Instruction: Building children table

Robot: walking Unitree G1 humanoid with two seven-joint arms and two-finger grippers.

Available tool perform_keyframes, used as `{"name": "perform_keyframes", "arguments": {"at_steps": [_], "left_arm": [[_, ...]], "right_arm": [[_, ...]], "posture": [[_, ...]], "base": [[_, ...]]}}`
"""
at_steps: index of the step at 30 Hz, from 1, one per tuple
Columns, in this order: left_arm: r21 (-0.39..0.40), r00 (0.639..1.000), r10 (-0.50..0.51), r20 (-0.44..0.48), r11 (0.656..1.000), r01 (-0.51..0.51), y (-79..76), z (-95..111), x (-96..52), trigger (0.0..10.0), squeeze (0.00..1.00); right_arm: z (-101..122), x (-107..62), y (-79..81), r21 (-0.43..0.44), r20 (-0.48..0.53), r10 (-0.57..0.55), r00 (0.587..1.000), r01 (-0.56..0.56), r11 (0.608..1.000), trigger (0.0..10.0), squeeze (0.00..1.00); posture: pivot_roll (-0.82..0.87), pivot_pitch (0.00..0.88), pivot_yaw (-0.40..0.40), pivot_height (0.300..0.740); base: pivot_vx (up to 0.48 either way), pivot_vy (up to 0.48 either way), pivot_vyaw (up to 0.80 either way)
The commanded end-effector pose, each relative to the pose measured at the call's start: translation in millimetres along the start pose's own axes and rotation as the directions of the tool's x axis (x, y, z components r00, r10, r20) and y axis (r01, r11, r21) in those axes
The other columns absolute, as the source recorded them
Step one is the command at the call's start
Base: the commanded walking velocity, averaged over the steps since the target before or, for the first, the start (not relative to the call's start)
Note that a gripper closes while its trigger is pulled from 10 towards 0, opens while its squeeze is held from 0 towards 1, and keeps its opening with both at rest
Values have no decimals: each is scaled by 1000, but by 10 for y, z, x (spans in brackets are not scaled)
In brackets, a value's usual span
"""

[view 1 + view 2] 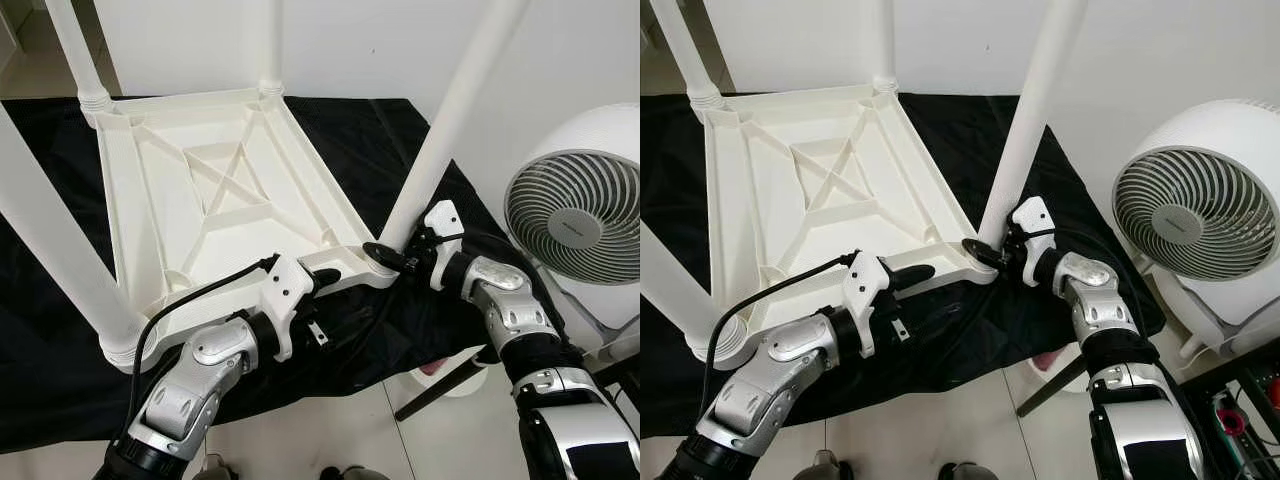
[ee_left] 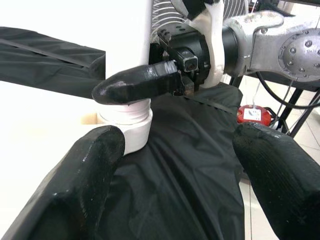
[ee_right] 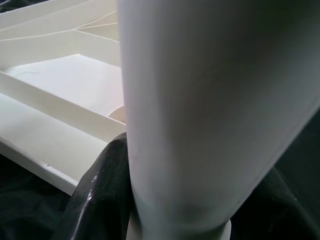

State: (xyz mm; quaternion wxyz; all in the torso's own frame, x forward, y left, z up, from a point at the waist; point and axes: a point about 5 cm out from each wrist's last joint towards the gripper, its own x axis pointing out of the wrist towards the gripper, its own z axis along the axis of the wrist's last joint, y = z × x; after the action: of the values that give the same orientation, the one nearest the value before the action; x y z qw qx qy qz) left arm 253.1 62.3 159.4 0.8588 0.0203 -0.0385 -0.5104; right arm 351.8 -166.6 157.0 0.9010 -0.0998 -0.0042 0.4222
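Black cloth (image 1: 400, 140), centre frame | my right gripper (image 1: 385, 252) clamps leg (image 1: 440, 130) to seat it | left gripper (image 1: 325, 280) released, hovering by tabletop's near edge

A black cloth (image 1: 400, 150) is spread under my work, over a pale tiled floor (image 1: 330, 430). On the cloth lies the white tabletop (image 1: 200, 190), upside down, ribs facing up. A white fan (image 1: 580, 220) stands off the cloth's edge on my right.
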Motion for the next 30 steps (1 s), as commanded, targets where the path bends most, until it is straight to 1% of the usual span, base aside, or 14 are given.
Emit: {"name": "perform_keyframes", "arguments": {"at_steps": [1,6,10,11,17,21,22,24,30], "left_arm": [[4,1000,5,-6,1000,-5,-17,-10,23,10000,0],[1,1000,-5,-7,1000,5,-20,-13,34,10000,0],[2,1000,-9,-8,1000,9,-20,-14,39,10000,0],[1,1000,-11,-8,1000,11,-20,-14,42,10000,0],[0,1000,-17,-9,1000,17,-26,-17,47,10000,0],[0,1000,-16,-8,1000,16,-25,-14,43,10000,0],[0,1000,-15,-8,1000,15,-22,-13,42,10000,0],[2,1000,-14,-8,1000,14,-18,-12,41,10000,0],[3,1000,-13,-8,1000,14,-15,-10,39,10000,0]], "right_arm": [[-156,-18,103,29,-26,22,999,-21,999,0,0],[-194,-48,116,39,-12,12,1000,-12,999,0,0],[-210,-49,101,37,-20,2,1000,-1,999,0,0],[-212,-49,90,32,-22,-11,1000,12,999,10000,0],[-200,-59,57,11,-15,-26,1000,26,1000,10000,0],[-200,-62,45,18,-16,-32,999,32,999,10000,0],[-198,-60,40,30,-11,-31,999,31,999,10000,1000],[-194,-52,36,43,-2,-24,1000,24,999,10000,1000],[-194,-43,23,34,-4,-38,999,38,999,10000,1000]], "posture": [[69,82,-87,740],[60,84,-81,740],[54,84,-75,740],[53,86,-76,740],[53,86,-75,740],[56,86,-76,740],[58,86,-77,740],[59,86,-76,740],[61,83,-76,740]], "base": [[0,0,0],[0,0,0],[0,0,0],[0,0,0],[0,0,0],[0,0,0],[0,0,0],[0,0,0],[0,0,0]]}}
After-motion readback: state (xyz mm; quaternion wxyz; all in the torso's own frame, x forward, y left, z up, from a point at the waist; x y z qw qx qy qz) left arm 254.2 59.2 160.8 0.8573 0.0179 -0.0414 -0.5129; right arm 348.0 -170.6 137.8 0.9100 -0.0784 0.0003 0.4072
